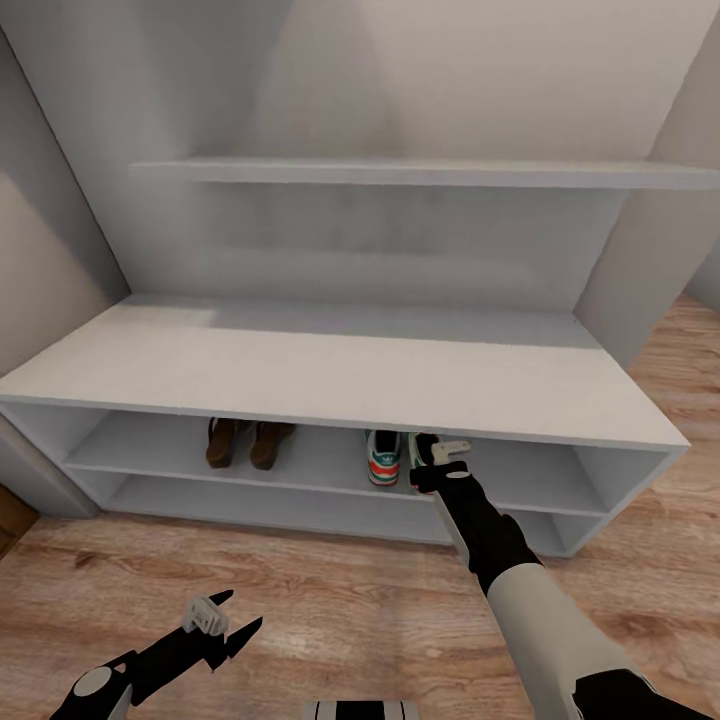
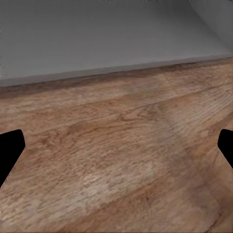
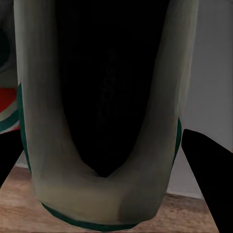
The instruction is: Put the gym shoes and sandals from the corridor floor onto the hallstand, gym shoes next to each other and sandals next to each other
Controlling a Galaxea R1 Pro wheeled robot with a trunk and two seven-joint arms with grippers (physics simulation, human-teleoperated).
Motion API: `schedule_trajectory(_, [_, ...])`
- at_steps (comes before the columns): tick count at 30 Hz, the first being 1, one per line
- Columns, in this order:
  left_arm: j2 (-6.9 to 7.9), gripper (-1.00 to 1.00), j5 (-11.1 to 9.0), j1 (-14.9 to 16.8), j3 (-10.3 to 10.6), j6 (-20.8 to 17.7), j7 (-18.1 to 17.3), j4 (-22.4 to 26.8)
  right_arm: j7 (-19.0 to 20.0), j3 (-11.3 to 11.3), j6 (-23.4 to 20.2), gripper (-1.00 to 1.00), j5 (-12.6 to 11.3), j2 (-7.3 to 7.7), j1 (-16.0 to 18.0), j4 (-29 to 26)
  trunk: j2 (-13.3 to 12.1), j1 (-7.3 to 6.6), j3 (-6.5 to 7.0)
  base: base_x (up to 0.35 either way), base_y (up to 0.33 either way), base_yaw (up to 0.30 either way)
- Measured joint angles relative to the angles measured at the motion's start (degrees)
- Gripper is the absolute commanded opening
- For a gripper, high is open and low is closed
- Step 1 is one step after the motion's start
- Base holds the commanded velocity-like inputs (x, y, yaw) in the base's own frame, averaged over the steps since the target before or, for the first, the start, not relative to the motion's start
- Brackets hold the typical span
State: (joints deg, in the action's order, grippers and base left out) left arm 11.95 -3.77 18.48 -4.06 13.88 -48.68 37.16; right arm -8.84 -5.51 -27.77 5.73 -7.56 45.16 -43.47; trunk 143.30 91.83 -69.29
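Observation:
Two brown sandals (image 1: 247,443) stand side by side on the upper open shelf of the pale hallstand (image 1: 330,370). To their right on the same shelf sits one gym shoe (image 1: 383,460), heel outward; its edge shows again as gym shoe (image 3: 7,102). Right beside it, my right gripper (image 1: 424,462) reaches under the bench top, open around the heel of the second gym shoe (image 3: 43,121), whose dark opening faces the right wrist camera. In the head view that shoe is mostly hidden. My left gripper (image 1: 226,625) hangs open over the corridor floor (image 2: 116,160).
The hallstand's bench top overhangs the shelves, close above my right wrist. A lower shelf (image 1: 300,500) and an upper wall shelf (image 1: 420,172) belong to the same unit. Grey wall panels flank it. Wood flooring (image 1: 330,610) stretches in front.

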Motion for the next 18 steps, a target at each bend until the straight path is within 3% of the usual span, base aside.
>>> schedule_trajectory(18, [0.0, 1.0, 0.0, 0.0, 0.0, 0.0, 0.0, 0.0, 0.0, -0.1, 0.0, -1.0, 0.0, 0.0, 0.0, 0.0, 0.0, 0.0, 0.0, 0.021, 0.0, 0.0])
